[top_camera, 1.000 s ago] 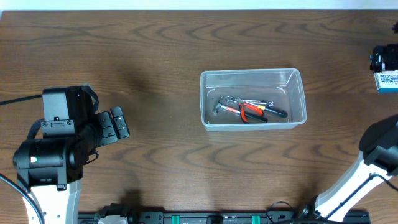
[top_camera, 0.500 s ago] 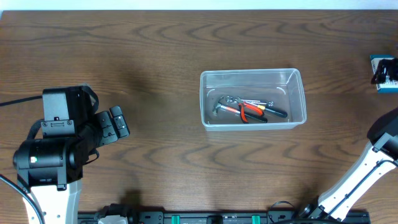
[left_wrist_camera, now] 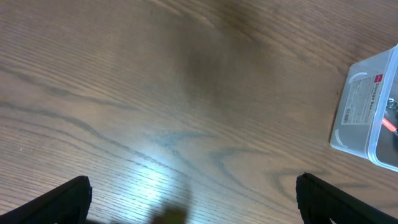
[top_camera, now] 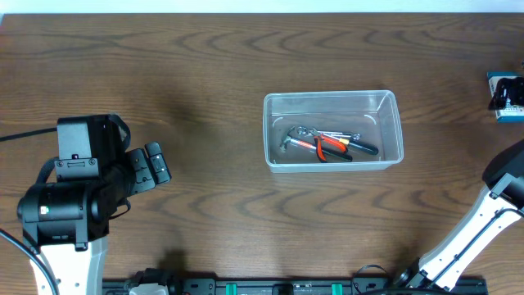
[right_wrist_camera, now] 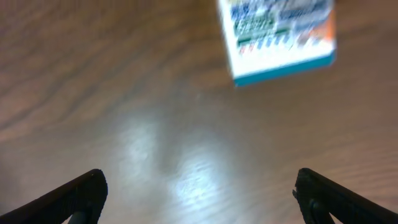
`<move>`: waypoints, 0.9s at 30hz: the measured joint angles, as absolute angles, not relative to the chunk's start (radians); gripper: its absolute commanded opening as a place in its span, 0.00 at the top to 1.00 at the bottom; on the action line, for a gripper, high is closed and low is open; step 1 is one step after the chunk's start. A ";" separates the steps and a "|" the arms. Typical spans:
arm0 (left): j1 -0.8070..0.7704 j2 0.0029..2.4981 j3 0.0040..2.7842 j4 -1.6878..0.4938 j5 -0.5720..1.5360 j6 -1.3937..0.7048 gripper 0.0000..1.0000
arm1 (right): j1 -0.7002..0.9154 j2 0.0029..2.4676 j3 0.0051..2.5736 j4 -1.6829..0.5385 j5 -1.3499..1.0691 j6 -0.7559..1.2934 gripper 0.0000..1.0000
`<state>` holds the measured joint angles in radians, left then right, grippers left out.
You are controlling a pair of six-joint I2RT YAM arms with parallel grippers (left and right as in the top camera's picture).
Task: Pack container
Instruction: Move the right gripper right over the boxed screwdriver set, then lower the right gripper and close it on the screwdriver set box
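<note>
Left end effector (top_camera: 152, 163): positioned over the bare surface (top_camera: 205, 74) at the left side, well apart from the container (top_camera: 331, 96). In the left wrist view its fingers (left_wrist_camera: 62, 198) stand spread wide, with nothing between them.

Container: a clear tub, upright on the surface just right of centre. It holds red-handled pliers (top_camera: 329, 146) and a black-handled tool (top_camera: 365, 148), lying together on its floor beside further metal parts that are too small to identify.

Blue-and-white box (right_wrist_camera: 280, 37): lies at the far right edge of the surface, well apart from the container. Its print is blurred and unreadable.

Right end effector (right_wrist_camera: 199, 196): hovers near the box, fingers spread wide, holding nothing.
</note>
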<state>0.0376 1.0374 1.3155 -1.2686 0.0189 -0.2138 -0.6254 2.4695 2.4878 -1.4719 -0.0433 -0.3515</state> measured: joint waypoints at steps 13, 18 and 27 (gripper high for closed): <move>0.038 1.037 1.316 -1.276 0.019 -0.214 0.02 | -0.606 2.469 2.488 -1.309 -0.011 -0.522 0.01; 0.038 1.038 1.316 -1.276 0.019 -0.214 0.02 | -0.607 2.469 2.488 -1.224 -0.011 -0.535 0.01; 0.038 1.069 1.316 -1.278 0.019 -0.214 0.02 | -0.612 2.470 2.488 -1.072 -0.055 -0.525 0.01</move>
